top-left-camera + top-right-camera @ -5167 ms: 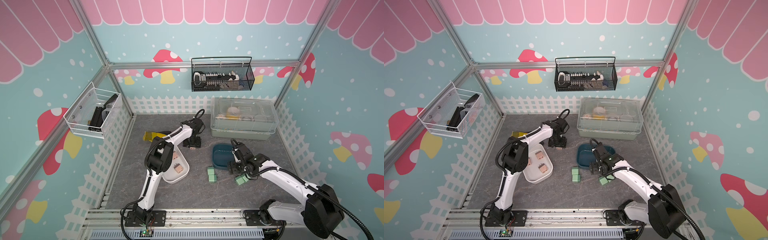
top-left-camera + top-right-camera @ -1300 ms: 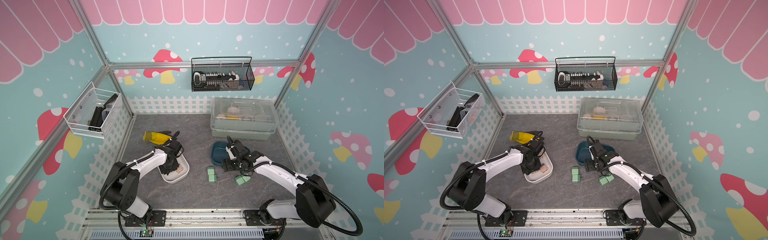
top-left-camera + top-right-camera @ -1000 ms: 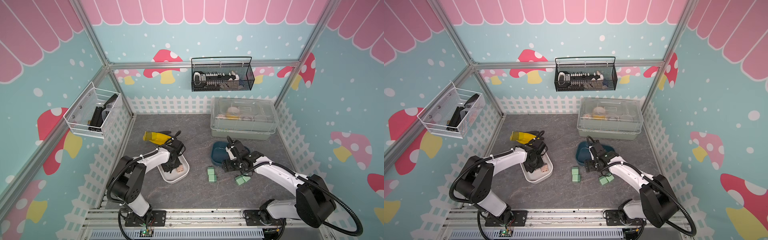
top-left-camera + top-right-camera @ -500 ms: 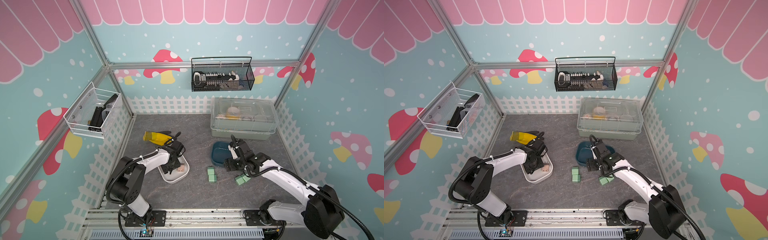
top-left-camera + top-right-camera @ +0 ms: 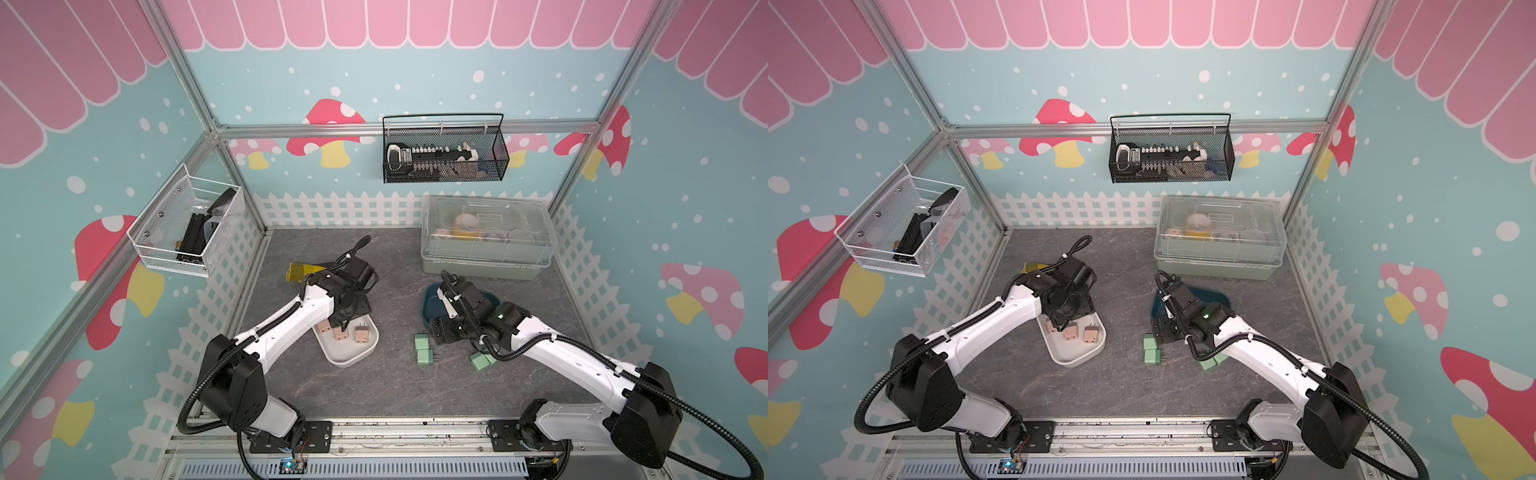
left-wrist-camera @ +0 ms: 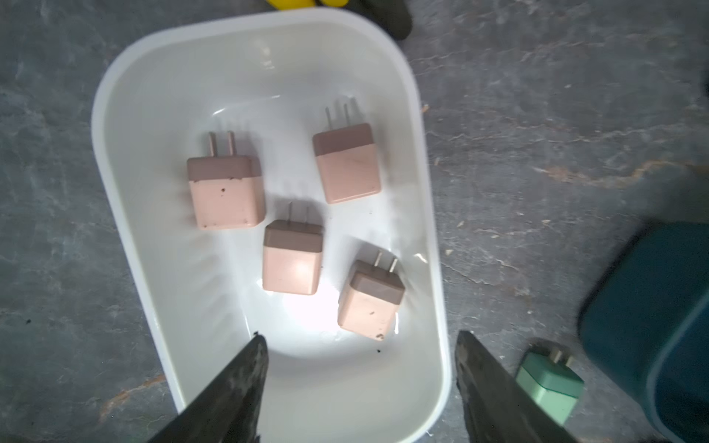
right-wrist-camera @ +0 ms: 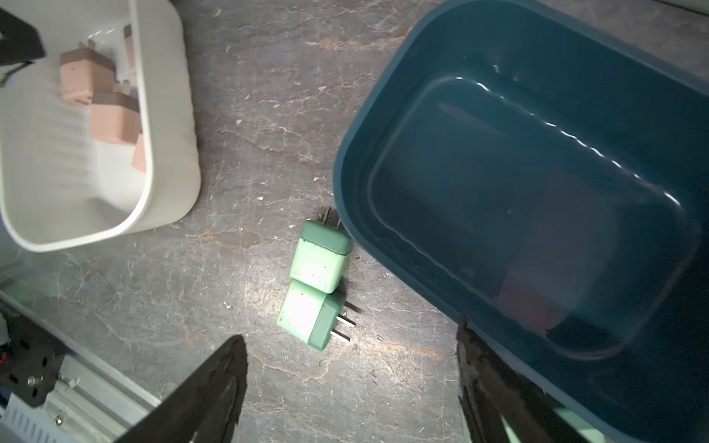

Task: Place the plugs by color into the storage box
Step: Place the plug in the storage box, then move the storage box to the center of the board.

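Plugs [image 6: 291,264]: four pink in white tray [image 6: 153,57], four green on table [image 5: 374,395].

clear-lidded bin [image 5: 486,245] | black mesh basket [image 5: 444,156], rear wall | white wire basket [image 5: 187,228], side wall | yellow item [image 5: 298,271]

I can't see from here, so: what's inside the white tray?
Four pink plugs lie in the white tray. The open left gripper hides part of the tray's floor at one end in the top views, but the left wrist view shows it.

Robot lab test cell: aluminium frame [image 5: 540,126], mushroom-print walls [image 5: 415,70], picket-fence trim [image 5: 332,208], two base-bolted arms [image 5: 291,320].
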